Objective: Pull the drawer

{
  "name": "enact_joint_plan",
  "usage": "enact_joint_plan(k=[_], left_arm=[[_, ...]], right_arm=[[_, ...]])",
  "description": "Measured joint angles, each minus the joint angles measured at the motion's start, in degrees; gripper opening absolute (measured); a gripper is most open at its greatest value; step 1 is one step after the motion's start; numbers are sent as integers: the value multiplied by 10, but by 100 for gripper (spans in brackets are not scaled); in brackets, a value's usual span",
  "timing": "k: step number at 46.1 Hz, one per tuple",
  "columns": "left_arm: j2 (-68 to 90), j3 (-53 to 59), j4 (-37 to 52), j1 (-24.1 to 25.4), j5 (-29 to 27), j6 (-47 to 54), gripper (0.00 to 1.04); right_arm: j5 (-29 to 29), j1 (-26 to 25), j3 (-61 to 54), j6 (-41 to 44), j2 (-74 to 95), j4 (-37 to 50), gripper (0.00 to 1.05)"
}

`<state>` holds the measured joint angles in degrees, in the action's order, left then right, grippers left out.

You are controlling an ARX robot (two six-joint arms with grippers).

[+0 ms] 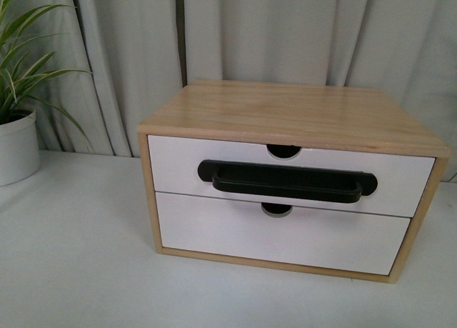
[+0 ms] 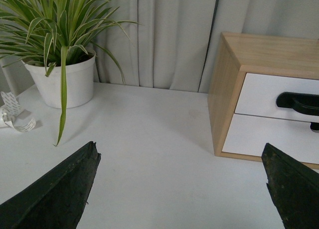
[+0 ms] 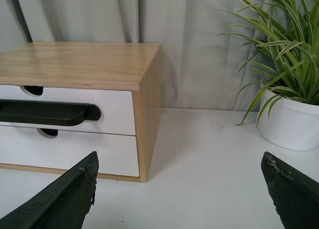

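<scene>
A small wooden cabinet (image 1: 293,110) stands on the white table, holding two white-fronted drawers. The upper drawer (image 1: 178,167) carries a long black bar handle (image 1: 285,180) and a semicircular notch in its top edge; it sits flush with the cabinet front. Neither arm shows in the front view. My left gripper (image 2: 182,186) is open over bare table, well short of the cabinet's corner, with the drawer (image 2: 261,92) and handle (image 2: 299,102) off to one side. My right gripper (image 3: 179,189) is open too, near the cabinet's other corner, the handle (image 3: 47,113) beyond its finger.
The lower drawer (image 1: 278,239) is plain white with only a notch. A potted spider plant (image 1: 18,128) stands at the table's left, and another potted plant (image 3: 289,119) stands on the right. Crumpled white tape (image 2: 15,116) lies by the left pot. Grey curtains hang behind.
</scene>
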<state>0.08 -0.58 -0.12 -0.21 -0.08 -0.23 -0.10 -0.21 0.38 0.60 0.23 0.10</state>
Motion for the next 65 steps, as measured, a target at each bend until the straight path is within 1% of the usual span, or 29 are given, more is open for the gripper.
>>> enact_joint_plan(k=[29, 30, 31, 32, 33, 34, 36, 37, 39, 40, 42, 44, 48, 49, 51, 52, 53, 55, 58, 60, 65], left_arm=[[0, 0, 0, 0, 0, 0, 99], [4, -1, -3, -5, -18, -2, 99], [12, -5, -15, -18, -64, -12, 99], [38, -14, -30, -49, -144, -24, 99], [71, -22, -30, -81, -220, -32, 99], [103, -28, -21, -110, -277, -33, 99], [150, -34, 2, -147, -329, -30, 99], [179, -41, 27, -158, -334, -23, 99], [233, -55, 70, -169, -321, -3, 99], [267, -64, 99, -174, -304, 11, 99], [338, -83, 157, -179, -249, 50, 99], [387, -96, 192, -184, -220, 83, 99], [520, -144, 262, -190, -93, 200, 99], [537, -155, 262, -191, -70, 215, 99], [582, -185, 259, -191, -3, 254, 99], [596, -196, 255, -191, 12, 269, 99], [615, -213, 245, -192, 43, 297, 99], [649, -247, 224, -195, 84, 347, 99], [690, -294, 181, -199, 125, 408, 99], [715, -322, 152, -203, 141, 445, 99], [761, -378, 94, -211, 160, 515, 99]], right_arm=[[0, 0, 0, 0, 0, 0, 96], [-9, -1, 0, 0, 2, -3, 96], [-49, -12, 11, 1, 13, -34, 96], [-95, -21, 27, 3, 34, -75, 96], [-121, -25, 36, 8, 49, -99, 96], [-150, -28, 45, 10, 67, -125, 96], [-187, -32, 54, 16, 101, -139, 96], [-196, -34, 59, 20, 112, -139, 96], [-210, -39, 82, 35, 150, -130, 96], [-220, -42, 94, 46, 170, -122, 96], [-236, -47, 115, 71, 208, -106, 96], [-250, -50, 134, 97, 250, -93, 96], [-280, -49, 178, 161, 343, -78, 96], [-290, -49, 190, 183, 367, -76, 96], [-301, -47, 212, 211, 405, -70, 96], [-306, -47, 223, 224, 423, -70, 96], [-313, -46, 239, 244, 447, -70, 96], [-326, -44, 261, 271, 478, -74, 96], [-344, -40, 291, 311, 523, -86, 96], [-362, -35, 311, 345, 552, -94, 96], [-380, -24, 340, 391, 591, -100, 96]])
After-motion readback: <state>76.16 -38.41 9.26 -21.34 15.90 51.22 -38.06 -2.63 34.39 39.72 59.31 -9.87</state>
